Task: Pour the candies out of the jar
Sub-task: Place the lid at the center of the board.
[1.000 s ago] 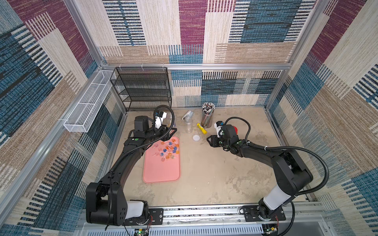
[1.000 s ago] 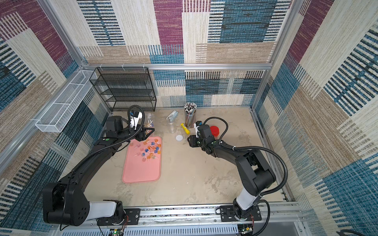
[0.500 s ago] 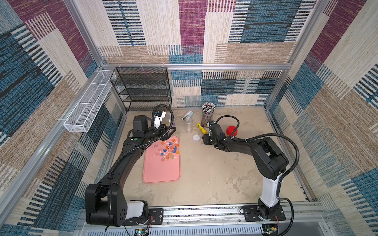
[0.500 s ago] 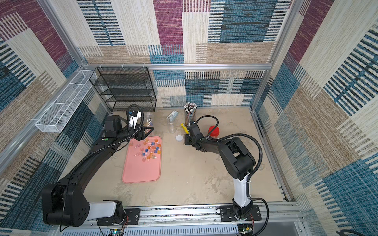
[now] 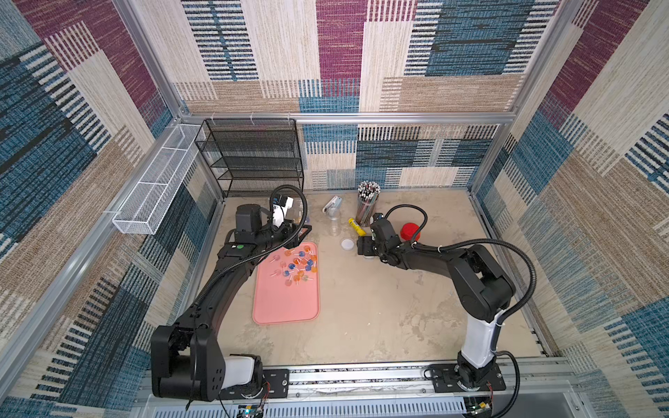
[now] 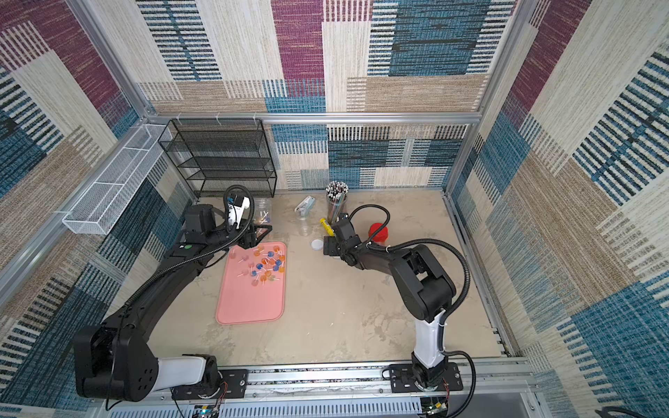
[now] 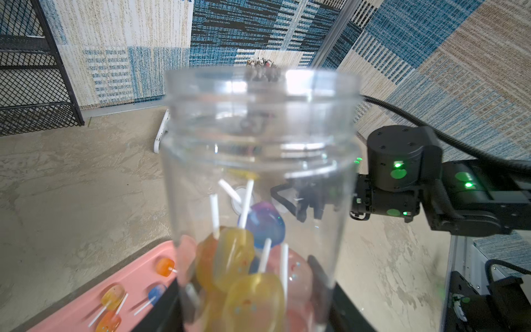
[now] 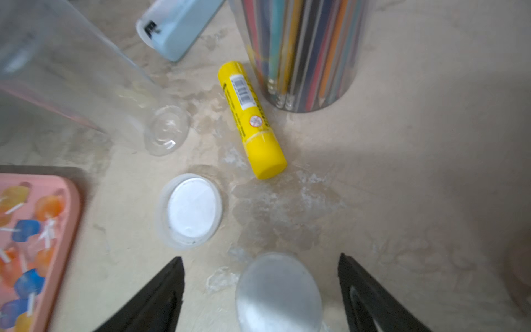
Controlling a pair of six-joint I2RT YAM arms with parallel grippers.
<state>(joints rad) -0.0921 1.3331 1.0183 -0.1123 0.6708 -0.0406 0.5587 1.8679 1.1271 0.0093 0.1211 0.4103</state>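
Gripping the jar (image 7: pixel 258 172) in our left gripper (image 6: pixel 257 233), we see candies (image 5: pixel 298 264) on the tray (image 5: pixel 286 304); right gripper (image 8: pixel 260 258) stands open.

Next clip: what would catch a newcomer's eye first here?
The pink tray by the left arm, its far end strewn with orange, blue and pink lollipops. Next, the clear jar gripped in the left claw, a few lollipops inside. Then the right claw, open astride a round cap on the table.
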